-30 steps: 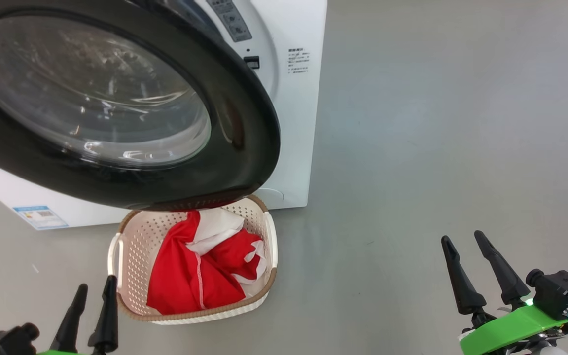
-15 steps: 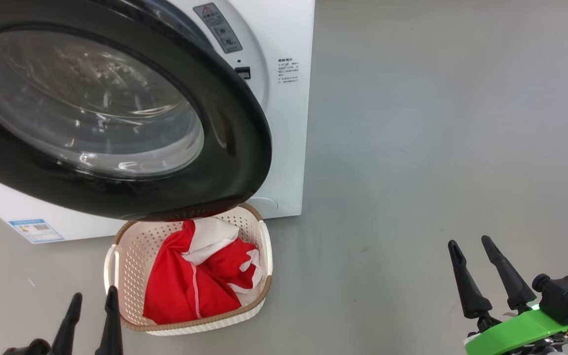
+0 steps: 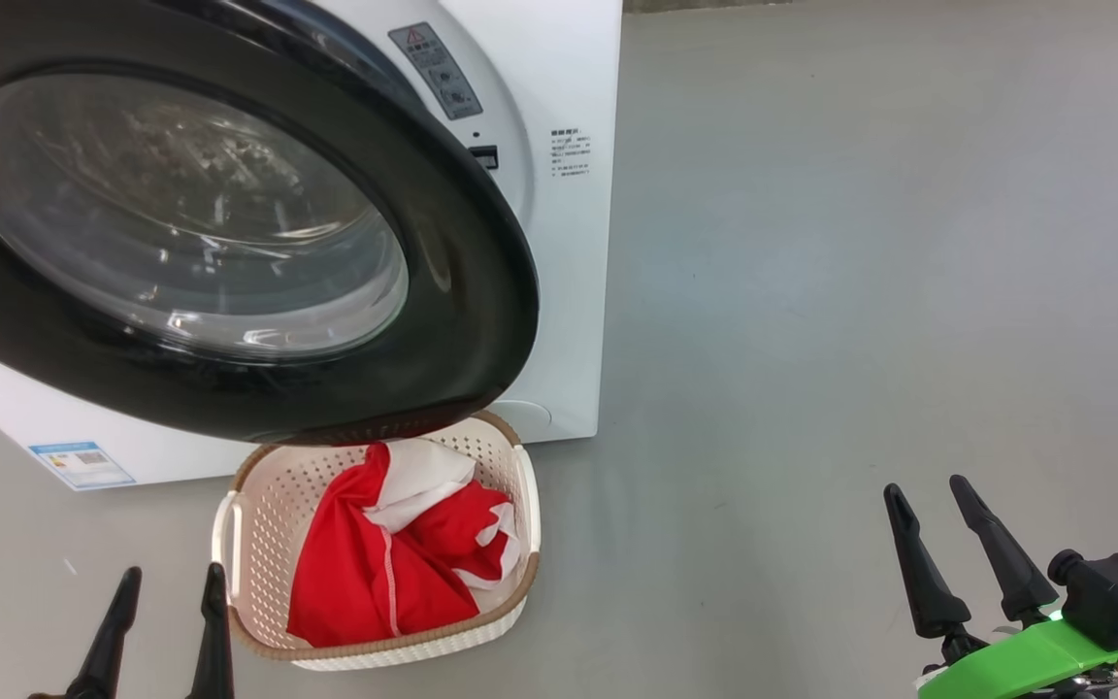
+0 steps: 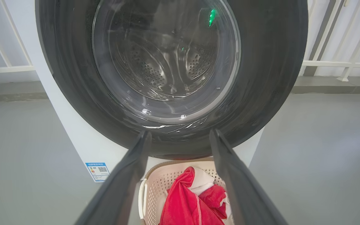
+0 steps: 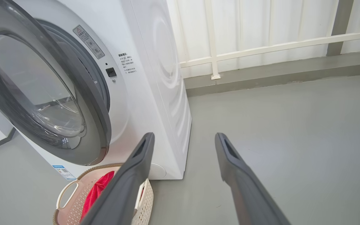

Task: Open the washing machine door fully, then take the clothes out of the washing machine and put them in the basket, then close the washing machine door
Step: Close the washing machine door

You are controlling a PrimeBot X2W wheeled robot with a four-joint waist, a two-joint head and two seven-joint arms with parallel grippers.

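The white washing machine [image 3: 559, 243] [image 5: 155, 93] stands at the upper left with its black-ringed glass door [image 3: 229, 223] [image 4: 167, 68] [image 5: 42, 93] swung partly open over the basket. The cream basket [image 3: 520, 485] [image 4: 155, 187] [image 5: 70, 200] sits on the floor in front of the machine. Red and white clothes [image 3: 394, 553] [image 4: 192, 200] [image 5: 97, 190] lie inside it. My left gripper [image 3: 171, 582] [image 4: 180, 134] is open and empty, just left of the basket's near corner. My right gripper [image 3: 928, 490] [image 5: 183, 136] is open and empty, far to the right over bare floor.
Grey floor [image 3: 860, 291] spreads to the right of the machine. A white railing and wall [image 5: 261, 43] run behind it. A blue label [image 3: 82, 464] marks the machine's base.
The head view has shifted slightly, so machine and basket sit a little lower. Both grippers stay open and show lower in the picture.
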